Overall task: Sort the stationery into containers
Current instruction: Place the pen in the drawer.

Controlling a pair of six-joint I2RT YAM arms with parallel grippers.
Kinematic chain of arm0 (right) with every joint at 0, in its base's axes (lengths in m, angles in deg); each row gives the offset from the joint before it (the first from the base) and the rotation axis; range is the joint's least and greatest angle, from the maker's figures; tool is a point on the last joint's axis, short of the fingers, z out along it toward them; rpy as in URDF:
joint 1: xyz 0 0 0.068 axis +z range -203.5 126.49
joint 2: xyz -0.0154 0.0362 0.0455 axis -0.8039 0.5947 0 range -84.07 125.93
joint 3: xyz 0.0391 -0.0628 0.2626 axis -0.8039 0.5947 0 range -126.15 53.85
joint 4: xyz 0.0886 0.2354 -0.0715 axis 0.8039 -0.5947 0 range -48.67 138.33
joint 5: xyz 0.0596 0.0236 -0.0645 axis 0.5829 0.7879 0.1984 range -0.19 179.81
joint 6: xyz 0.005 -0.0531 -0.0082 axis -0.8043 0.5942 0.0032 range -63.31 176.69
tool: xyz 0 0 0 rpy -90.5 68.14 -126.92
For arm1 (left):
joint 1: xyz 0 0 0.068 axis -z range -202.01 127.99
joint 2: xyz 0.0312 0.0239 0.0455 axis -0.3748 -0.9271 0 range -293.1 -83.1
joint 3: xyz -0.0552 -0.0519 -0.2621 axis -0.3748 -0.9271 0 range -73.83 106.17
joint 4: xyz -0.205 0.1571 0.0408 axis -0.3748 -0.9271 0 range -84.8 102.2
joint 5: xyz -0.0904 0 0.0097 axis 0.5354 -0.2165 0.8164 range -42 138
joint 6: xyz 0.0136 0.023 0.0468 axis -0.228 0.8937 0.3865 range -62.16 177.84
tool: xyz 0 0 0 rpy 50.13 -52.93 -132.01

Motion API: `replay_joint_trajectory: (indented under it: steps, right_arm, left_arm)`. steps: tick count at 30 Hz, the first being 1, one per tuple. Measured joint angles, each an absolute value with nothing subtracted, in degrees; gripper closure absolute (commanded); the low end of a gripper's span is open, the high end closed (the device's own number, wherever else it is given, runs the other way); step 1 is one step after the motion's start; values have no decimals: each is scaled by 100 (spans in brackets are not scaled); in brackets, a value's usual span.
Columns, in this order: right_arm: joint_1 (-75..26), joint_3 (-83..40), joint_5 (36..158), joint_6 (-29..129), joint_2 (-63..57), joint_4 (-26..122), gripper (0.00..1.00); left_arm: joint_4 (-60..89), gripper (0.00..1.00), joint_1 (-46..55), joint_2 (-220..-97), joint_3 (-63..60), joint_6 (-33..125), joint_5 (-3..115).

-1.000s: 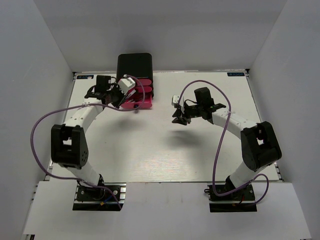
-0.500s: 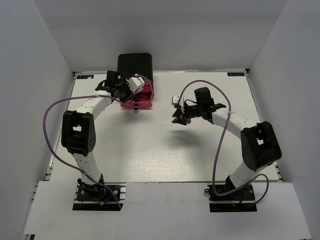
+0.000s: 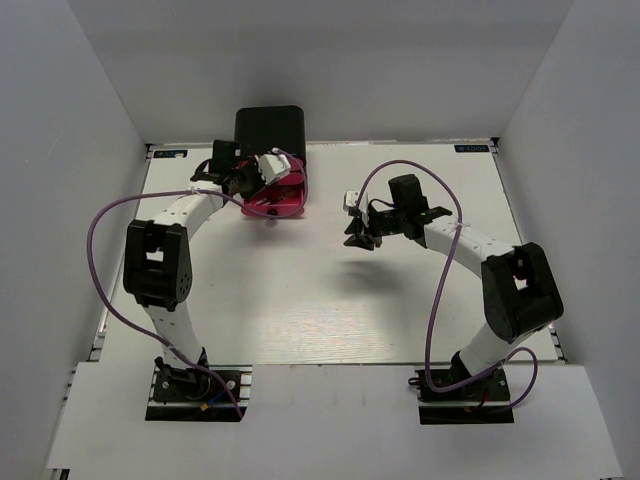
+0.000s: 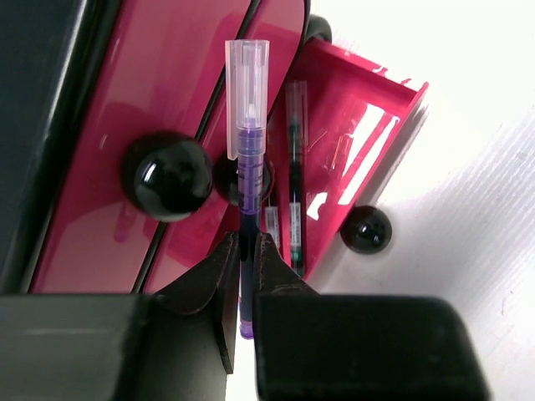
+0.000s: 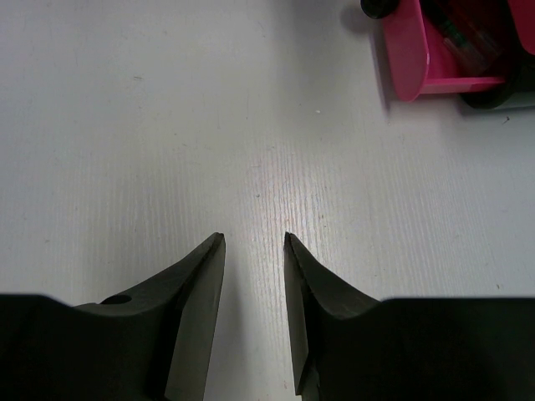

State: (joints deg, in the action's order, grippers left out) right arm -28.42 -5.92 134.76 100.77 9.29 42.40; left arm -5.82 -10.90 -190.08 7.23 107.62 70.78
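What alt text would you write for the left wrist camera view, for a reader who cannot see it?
The left gripper is shut on a clear pen with purple ink, in front of pink drawers with black knobs. The drawer on the right is pulled open and holds another thin pen.

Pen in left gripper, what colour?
Purple pen with a clear cap; clearest in left wrist view.

The top view looks down from above the near edge over the whole bench. The left wrist view peers along the left claw, close against the open pink drawer. The right wrist view faces the bench past the right claw. All 3 views share that drawer.
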Motion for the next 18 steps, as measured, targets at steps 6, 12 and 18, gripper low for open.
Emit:
replay_joint_trajectory:
  steps: [6,12,18]
  right_arm:
    - [-2845,-592,13476,10077,929,4235,59]
    - [-2862,-592,13476,10079,929,4233,59]
    - [-2869,-592,13476,10077,929,4233,59]
  left_arm:
    - [-459,97,-1055,-19156,721,10781,7218]
    - [-280,82,-1002,-19180,684,10768,7244]
    - [-169,68,-952,-19202,535,10736,7190]
